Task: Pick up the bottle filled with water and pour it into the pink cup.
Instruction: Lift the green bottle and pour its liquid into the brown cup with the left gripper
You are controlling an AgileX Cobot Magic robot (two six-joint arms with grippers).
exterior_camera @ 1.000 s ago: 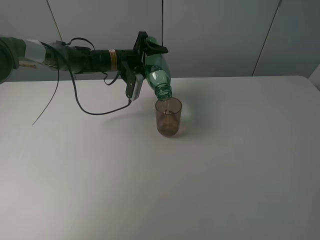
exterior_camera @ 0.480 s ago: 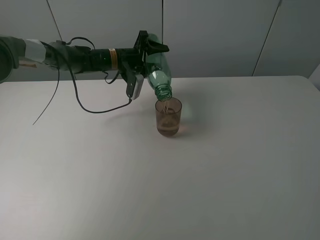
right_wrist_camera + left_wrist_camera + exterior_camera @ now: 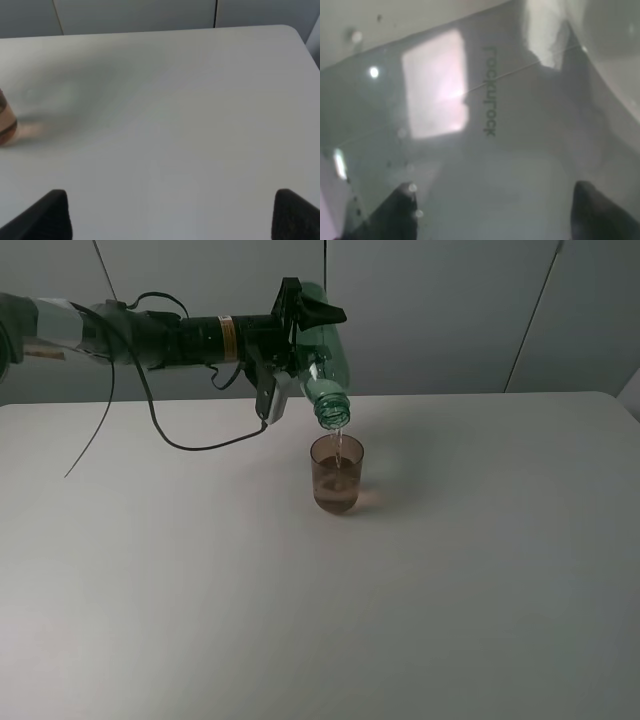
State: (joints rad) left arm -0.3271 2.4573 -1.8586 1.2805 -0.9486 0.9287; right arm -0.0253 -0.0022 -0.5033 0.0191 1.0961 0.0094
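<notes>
The left arm (image 3: pixel 150 335) enters the high view from the upper left and reaches level across the top of the frame towards the centre. It is a dark, slim arm with pale wrapping near the left edge, a yellow band close to the wrist and a black cable hanging in a loop below it. The left gripper (image 3: pixel 300 348) is rolled over, with one finger above and one below, and is clamped on a bottle (image 3: pixel 322 365) that is tipped mouth-down.

In the left wrist view, two dark fingertips (image 3: pixel 395 212) sit at the lower corners.

The right arm is outside the high view. In its wrist view the right gripper (image 3: pixel 170 215) has its fingertips (image 3: pixel 47 215) wide apart in the lower corners, holding nothing.
</notes>
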